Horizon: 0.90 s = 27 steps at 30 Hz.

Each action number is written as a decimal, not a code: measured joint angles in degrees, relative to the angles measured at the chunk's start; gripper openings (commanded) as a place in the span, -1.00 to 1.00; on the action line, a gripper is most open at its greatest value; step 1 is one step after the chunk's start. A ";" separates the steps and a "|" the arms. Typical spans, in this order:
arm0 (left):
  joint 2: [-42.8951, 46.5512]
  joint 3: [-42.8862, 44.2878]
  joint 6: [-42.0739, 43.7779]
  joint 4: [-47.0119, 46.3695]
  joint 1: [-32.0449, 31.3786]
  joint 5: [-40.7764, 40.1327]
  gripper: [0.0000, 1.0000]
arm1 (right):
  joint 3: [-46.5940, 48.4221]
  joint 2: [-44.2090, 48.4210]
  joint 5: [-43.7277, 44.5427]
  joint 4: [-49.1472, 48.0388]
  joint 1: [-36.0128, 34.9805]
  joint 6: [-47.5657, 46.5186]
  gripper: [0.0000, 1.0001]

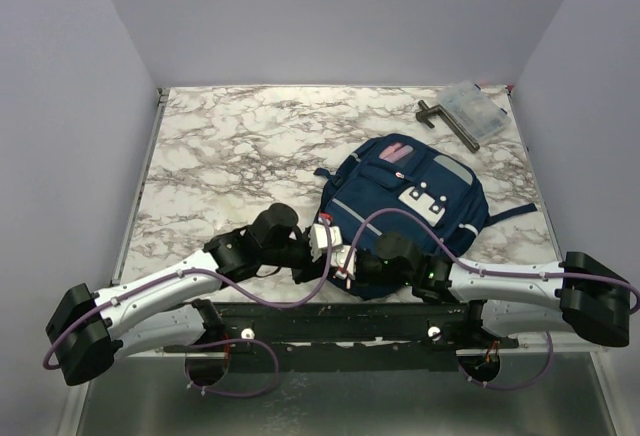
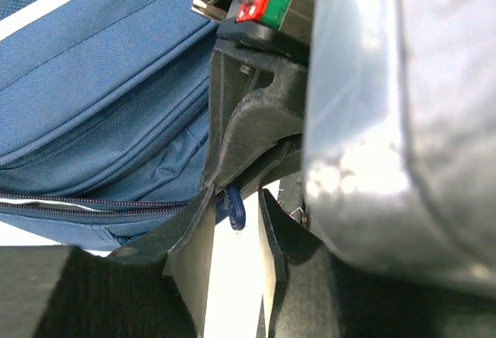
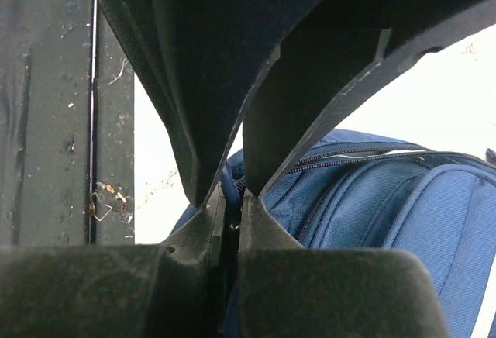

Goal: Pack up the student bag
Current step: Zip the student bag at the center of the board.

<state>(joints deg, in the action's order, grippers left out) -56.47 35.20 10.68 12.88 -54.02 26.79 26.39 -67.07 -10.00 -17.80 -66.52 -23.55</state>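
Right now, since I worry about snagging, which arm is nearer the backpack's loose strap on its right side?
Right. The right arm runs alongside the strap, just on its near side; the left arm reaches the backpack from the opposite, left side.

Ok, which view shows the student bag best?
Top external: nearly the whole student bag shows, lying on the marble table with its navy pockets up. The left wrist view shows only navy fabric and zips close up. The right wrist view shows one navy corner with a zip.
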 measured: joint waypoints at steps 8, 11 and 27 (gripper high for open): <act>-0.63 1.01 0.96 0.94 -0.07 -0.35 -0.32 | -0.70 1.16 -0.04 -0.09 0.00 0.61 -0.99; -0.46 1.01 1.03 0.94 -0.11 -0.42 -0.44 | -1.29 2.14 -0.11 -0.15 0.00 1.16 -0.99; -0.22 1.03 1.40 0.90 -0.37 -0.46 -0.46 | -2.60 3.10 0.00 -2.08 0.00 3.56 -0.99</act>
<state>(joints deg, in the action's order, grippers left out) -56.69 36.23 12.08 13.78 -54.39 26.33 23.79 -63.96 -10.00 -19.88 -66.52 -19.99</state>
